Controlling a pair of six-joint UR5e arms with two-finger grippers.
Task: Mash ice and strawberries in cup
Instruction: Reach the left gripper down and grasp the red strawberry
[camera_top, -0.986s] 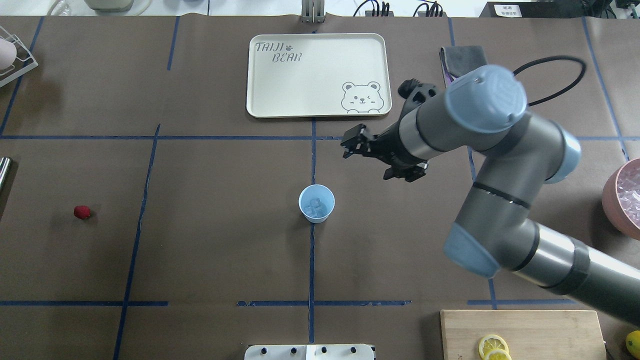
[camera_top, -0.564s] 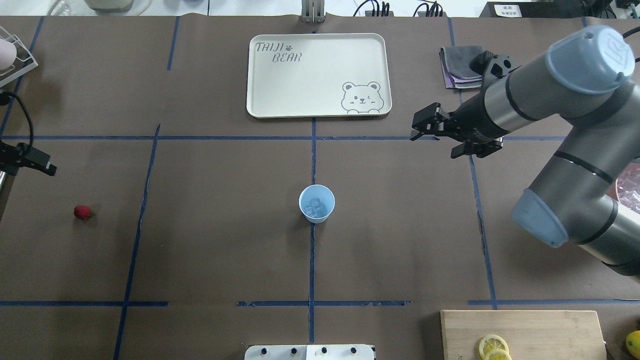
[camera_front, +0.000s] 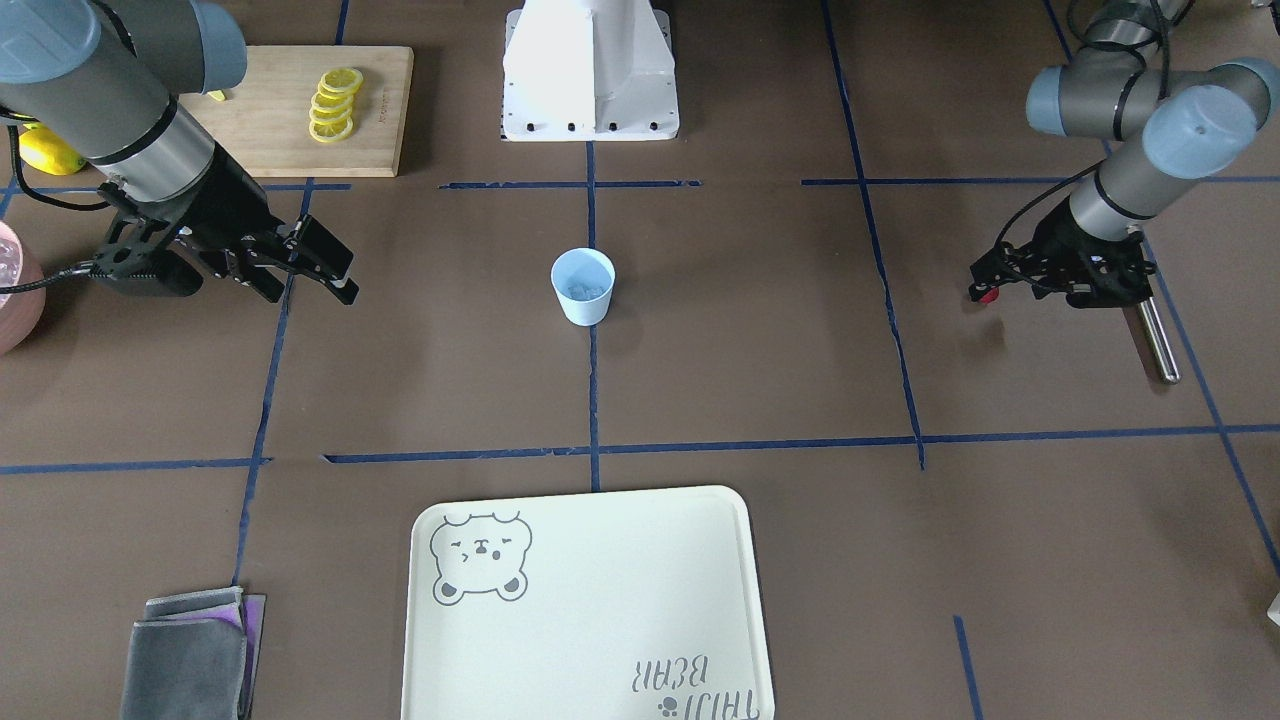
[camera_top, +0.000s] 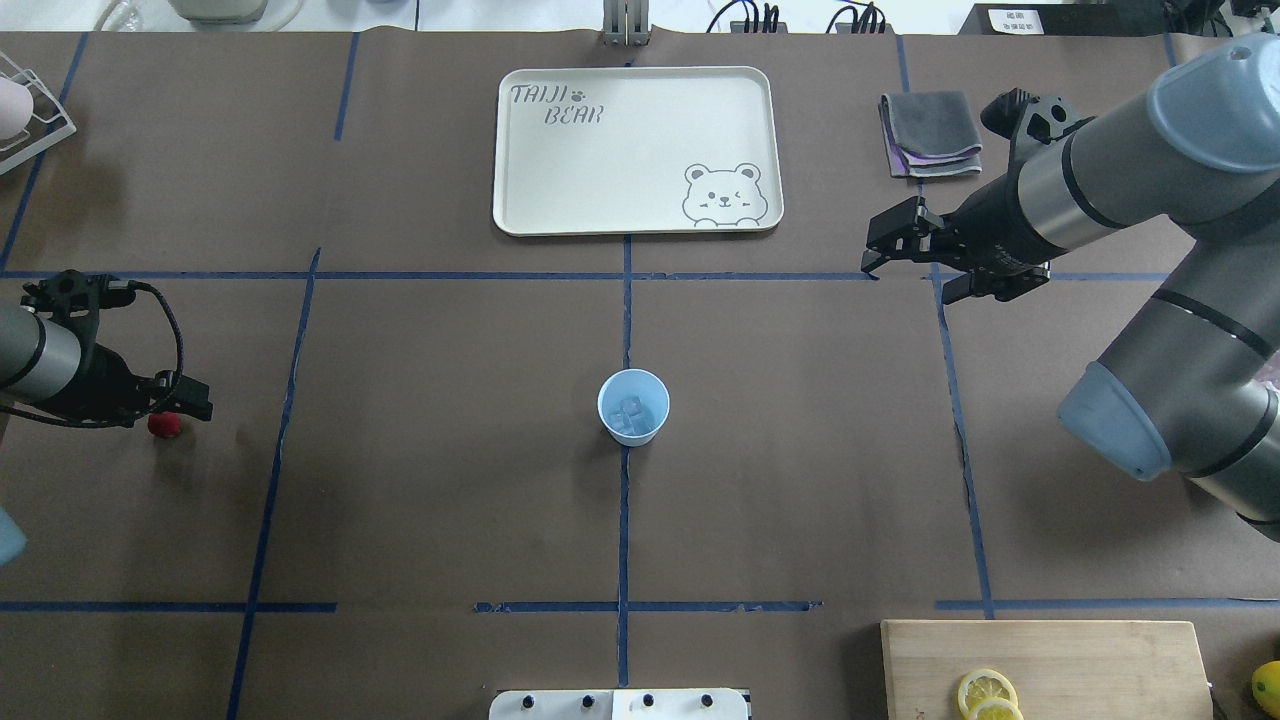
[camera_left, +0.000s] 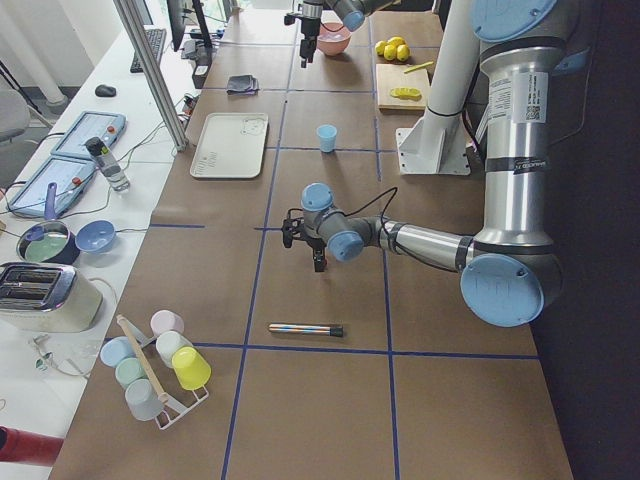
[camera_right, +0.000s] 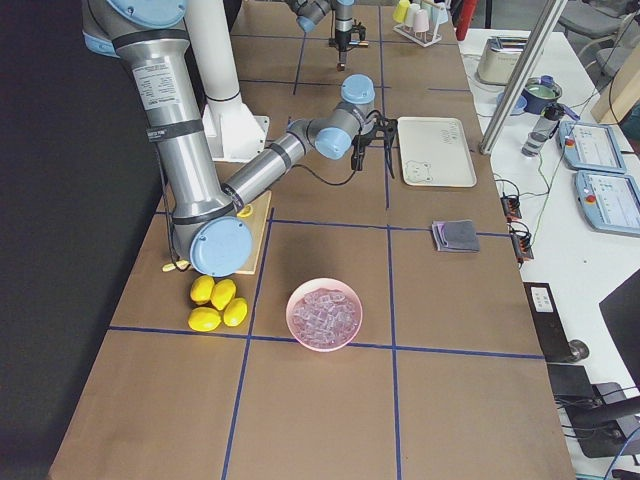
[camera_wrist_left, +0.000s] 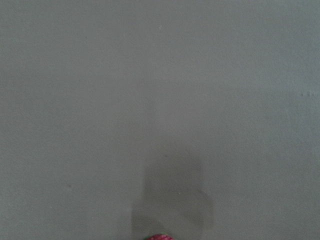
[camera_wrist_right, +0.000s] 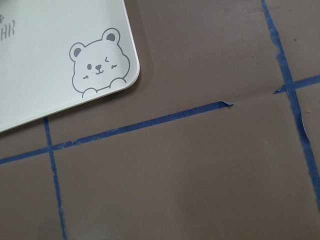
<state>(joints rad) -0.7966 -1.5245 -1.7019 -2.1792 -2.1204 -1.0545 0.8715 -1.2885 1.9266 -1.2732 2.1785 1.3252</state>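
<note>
The light-blue cup (camera_top: 633, 407) stands upright at the table's centre with pale ice (camera_top: 632, 412) chunks inside. A small red strawberry (camera_top: 165, 425) lies on the table at the far left. My left gripper (camera_top: 188, 408) is low over it, fingertips right beside the berry (camera_front: 988, 295), and looks open with nothing held. Only the berry's top (camera_wrist_left: 160, 237) shows at the bottom edge of the left wrist view. My right gripper (camera_top: 872, 250) hovers open and empty right of the tray, far from the cup (camera_front: 582, 286).
A cream bear tray (camera_top: 640, 150) lies beyond the cup and a folded grey cloth (camera_top: 930, 130) to its right. A board with lemon slices (camera_top: 1040, 665) is near right. A metal rod (camera_front: 1155, 340) lies beside my left arm. A pink ice bowl (camera_right: 324, 312) sits far right.
My right gripper pulled back from near the cup toward the right. My left arm came in from the left edge and lowered its gripper to the strawberry.
</note>
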